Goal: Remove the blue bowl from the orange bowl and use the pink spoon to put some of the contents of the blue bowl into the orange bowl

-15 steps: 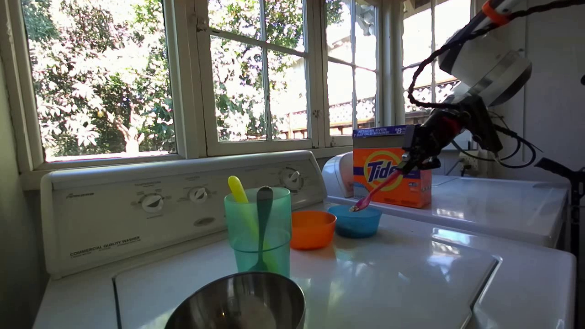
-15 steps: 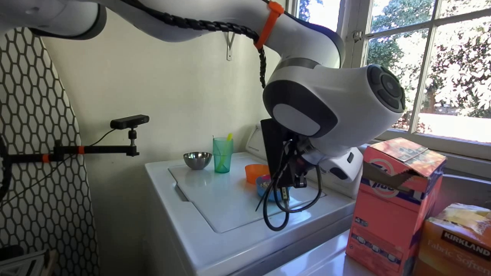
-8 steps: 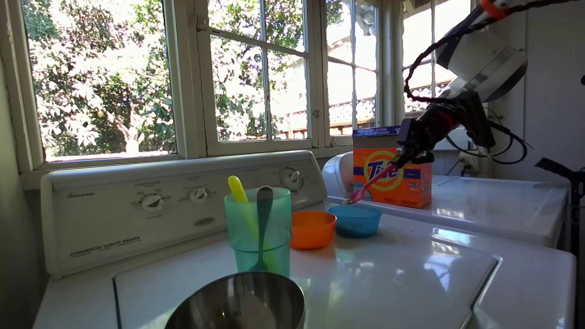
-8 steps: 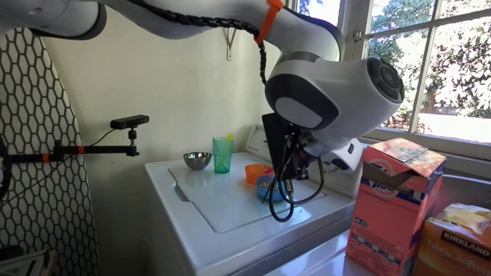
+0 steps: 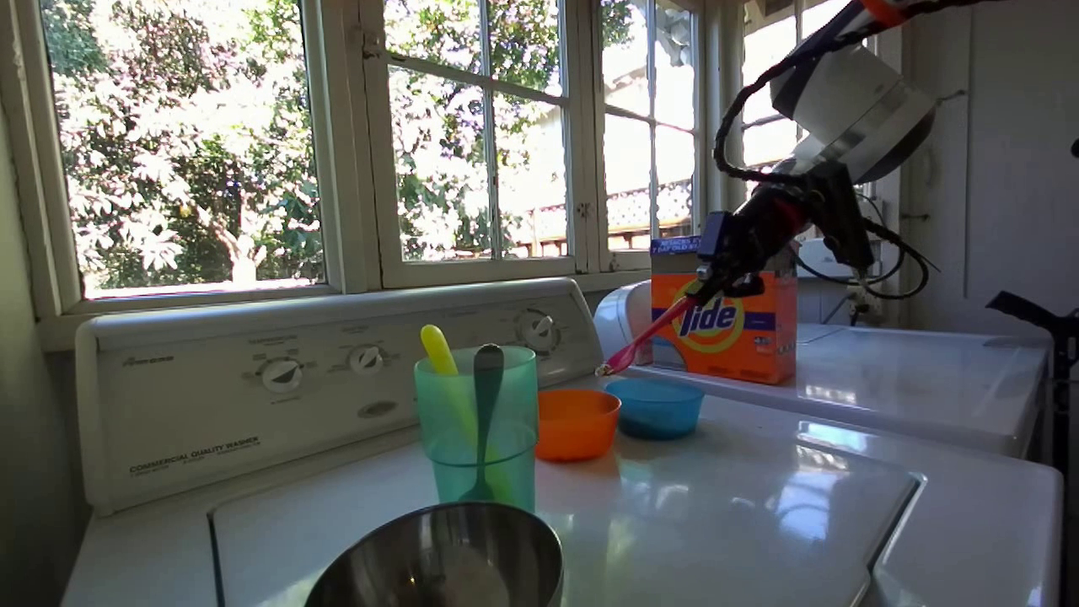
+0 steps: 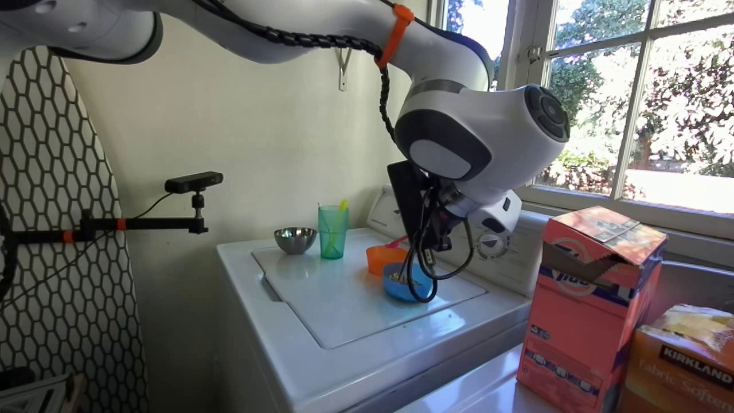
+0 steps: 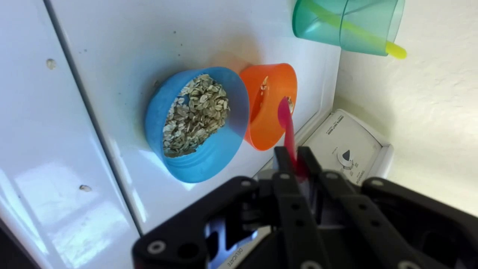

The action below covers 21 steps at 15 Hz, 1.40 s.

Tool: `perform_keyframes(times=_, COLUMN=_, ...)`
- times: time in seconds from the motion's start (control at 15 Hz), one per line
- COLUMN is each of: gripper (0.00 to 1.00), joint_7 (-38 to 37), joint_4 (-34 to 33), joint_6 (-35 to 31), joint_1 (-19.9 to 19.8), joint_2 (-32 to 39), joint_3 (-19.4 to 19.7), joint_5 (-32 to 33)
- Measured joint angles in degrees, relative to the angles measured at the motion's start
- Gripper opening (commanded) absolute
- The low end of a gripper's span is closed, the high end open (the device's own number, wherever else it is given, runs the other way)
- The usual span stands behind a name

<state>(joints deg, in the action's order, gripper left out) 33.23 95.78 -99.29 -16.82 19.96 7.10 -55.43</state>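
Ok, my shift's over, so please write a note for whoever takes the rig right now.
End effector: shut on the pink spoon, whose head, carrying some flakes, is above the orange bowl.
Things: the blue bowl, with more flakes, stands beside the orange one on the washer.
Done: blue bowl out of the orange one; spoon loaded; a few flakes inside the orange bowl.
Left: probably tip the spoon over the orange bowl.

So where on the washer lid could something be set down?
Free: the washer lid between the metal bowl, green cup and blue bowl, small specks aside. Crowded: around the orange bowl, close beside the blue one, with the fingers holding the pink spoon overhead.
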Motion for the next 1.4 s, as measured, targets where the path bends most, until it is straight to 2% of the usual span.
perform_keyframes(times=0.53, gripper=0.02, joint_7=0.0, joint_4=-0.23, joint_6=-10.6, joint_1=5.48, joint_2=0.67, joint_3=-1.67, joint_5=8.55)
perform_keyframes(times=1.0, gripper=0.02, joint_7=4.66, joint_4=-0.76, joint_6=-11.47, joint_1=7.09, joint_2=-0.2, joint_3=-5.55, joint_5=14.76)
perform_keyframes(times=1.4, gripper=0.02, joint_7=9.06, joint_4=-0.97, joint_6=-12.28, joint_1=8.98, joint_2=-4.02, joint_3=-7.03, joint_5=24.21)
